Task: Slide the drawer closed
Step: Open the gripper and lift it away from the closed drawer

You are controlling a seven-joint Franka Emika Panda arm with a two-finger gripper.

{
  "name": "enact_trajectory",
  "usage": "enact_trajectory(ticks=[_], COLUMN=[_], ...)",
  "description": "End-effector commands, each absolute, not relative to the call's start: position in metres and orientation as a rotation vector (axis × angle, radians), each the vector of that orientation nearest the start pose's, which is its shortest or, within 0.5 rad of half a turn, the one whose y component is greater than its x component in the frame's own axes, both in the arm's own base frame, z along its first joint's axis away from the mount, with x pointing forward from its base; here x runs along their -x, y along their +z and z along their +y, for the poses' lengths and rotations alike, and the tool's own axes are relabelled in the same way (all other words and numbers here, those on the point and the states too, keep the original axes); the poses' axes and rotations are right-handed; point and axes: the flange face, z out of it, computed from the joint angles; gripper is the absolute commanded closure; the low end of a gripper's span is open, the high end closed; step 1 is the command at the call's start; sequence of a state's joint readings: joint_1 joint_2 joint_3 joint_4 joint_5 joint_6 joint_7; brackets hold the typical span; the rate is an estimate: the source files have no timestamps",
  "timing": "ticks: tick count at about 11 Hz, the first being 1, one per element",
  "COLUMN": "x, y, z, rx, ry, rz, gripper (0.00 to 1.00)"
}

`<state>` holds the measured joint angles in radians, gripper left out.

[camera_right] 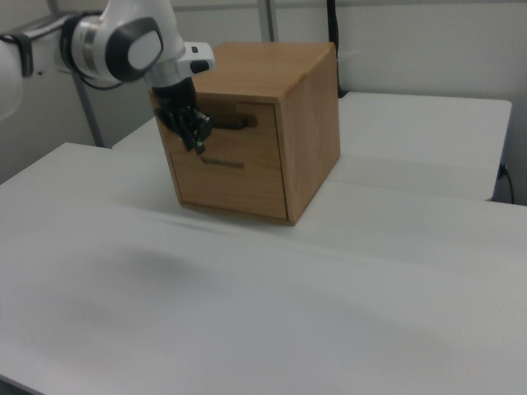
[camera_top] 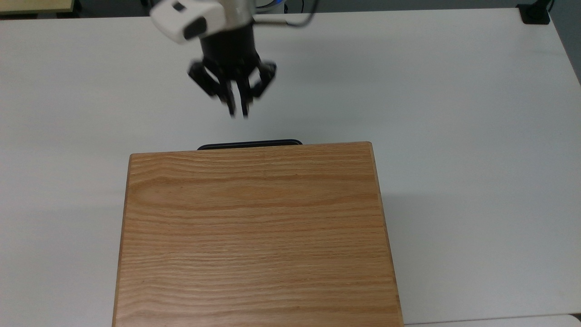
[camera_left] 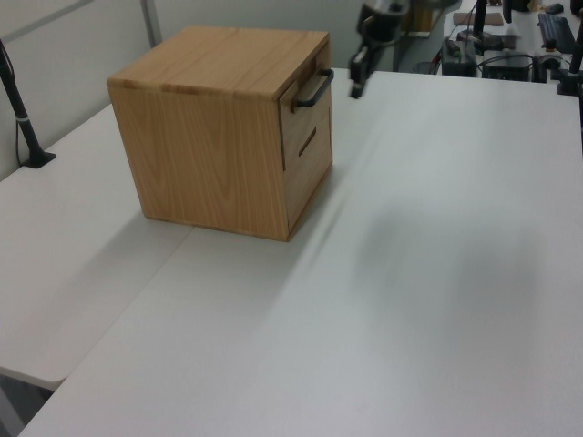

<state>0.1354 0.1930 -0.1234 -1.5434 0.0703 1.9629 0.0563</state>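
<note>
The oak drawer (camera_left: 301, 114) sits pushed flush into the wooden cabinet (camera_top: 254, 236), its front panel (camera_right: 257, 138) level with the cabinet face. In the top view, just its black bar handle (camera_top: 249, 144) pokes out past the cabinet's upper edge. My gripper (camera_top: 238, 113) hangs off the handle, above it and toward the top view's left, touching nothing. The left view puts the gripper (camera_left: 356, 89) a short gap to the right of the handle (camera_left: 314, 88). The right view places the gripper (camera_right: 198, 145) in front of the drawer face, left of the handle (camera_right: 232, 125).
The cabinet stands on a wide white table (camera_top: 454, 136). A second drawer front with a slot grip (camera_right: 221, 164) lies below the first. A black clamp base (camera_top: 534, 13) sits at the table's far corner. A black post (camera_left: 20, 109) stands at the left view's left edge.
</note>
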Motion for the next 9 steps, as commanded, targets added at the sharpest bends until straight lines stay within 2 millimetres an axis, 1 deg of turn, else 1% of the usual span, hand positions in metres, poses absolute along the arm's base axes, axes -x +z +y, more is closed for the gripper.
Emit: enact_trajectory(ticks=[1, 2, 3, 5, 6, 7, 9], x=[-0.582, -0.567, -0.559, -0.559, -0.557, -0.555, -0.555], y=[0.599, 0.602, 0.602, 0.603, 0.607, 0.607, 0.606], z=[0.003, -0.001, -0.004, -0.009, -0.028, -0.03, -0.026], rx=[3.091, 3.124, 3.146, 3.15, 3.142, 3.137, 3.137], ry=[-0.059, -0.02, -0.01, -0.014, -0.014, 0.0, 0.007], rz=[-0.002, -0.036, -0.049, -0.066, -0.063, -0.05, -0.053], gripper=[0.0, 0.0, 0.0, 0.0, 0.0, 0.0, 0.0])
